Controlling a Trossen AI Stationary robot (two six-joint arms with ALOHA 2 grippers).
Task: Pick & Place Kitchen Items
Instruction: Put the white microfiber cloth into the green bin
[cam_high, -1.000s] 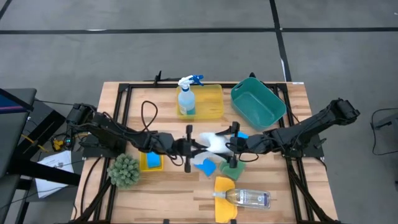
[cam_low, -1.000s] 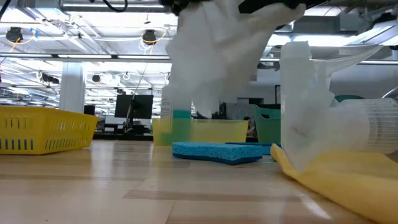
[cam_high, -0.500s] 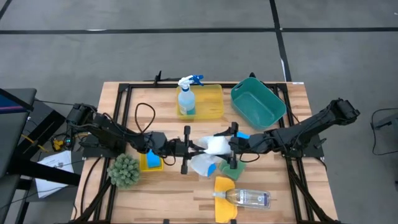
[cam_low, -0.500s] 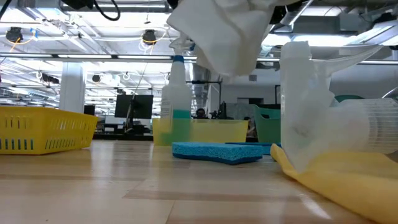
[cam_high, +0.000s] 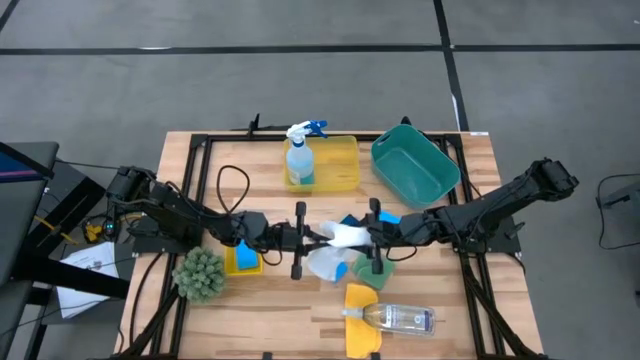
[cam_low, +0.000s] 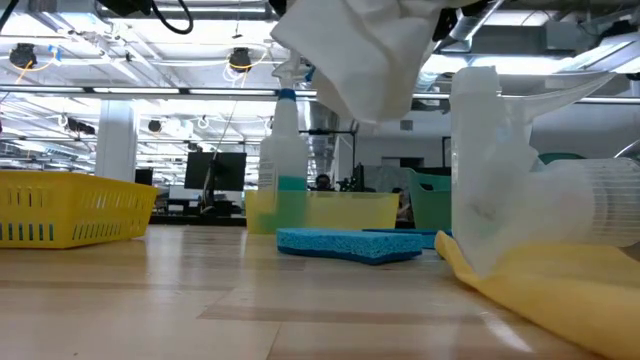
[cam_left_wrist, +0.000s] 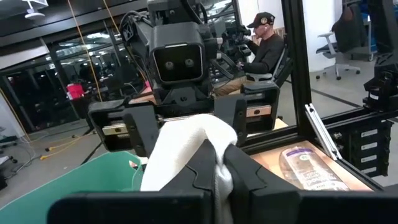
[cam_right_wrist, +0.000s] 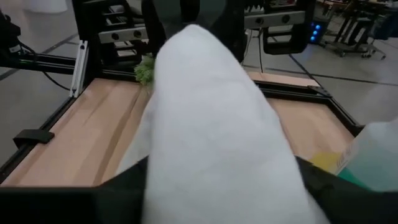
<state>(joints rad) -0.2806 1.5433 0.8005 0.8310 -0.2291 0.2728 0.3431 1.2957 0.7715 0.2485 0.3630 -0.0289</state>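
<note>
High view: white cloth (cam_high: 338, 238) raised above bench (cam_high: 470, 180) centre, pinched in clenched left tool (cam_high: 322, 237); right tool (cam_high: 362, 238) fingers flank it, grip unclear.

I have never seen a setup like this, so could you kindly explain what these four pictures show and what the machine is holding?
It is a robot with two dark arms at a wooden table. One camera looks down from above, one sits at table height, and one rides on each wrist. In mid-air over the table's middle, the left gripper is shut on a white cloth, and the right gripper is at the cloth's other end. On the table lie a spray bottle in a yellow tray, a teal bin, blue sponges, a clear bottle on a yellow cloth, and a spiky green ball.
</note>
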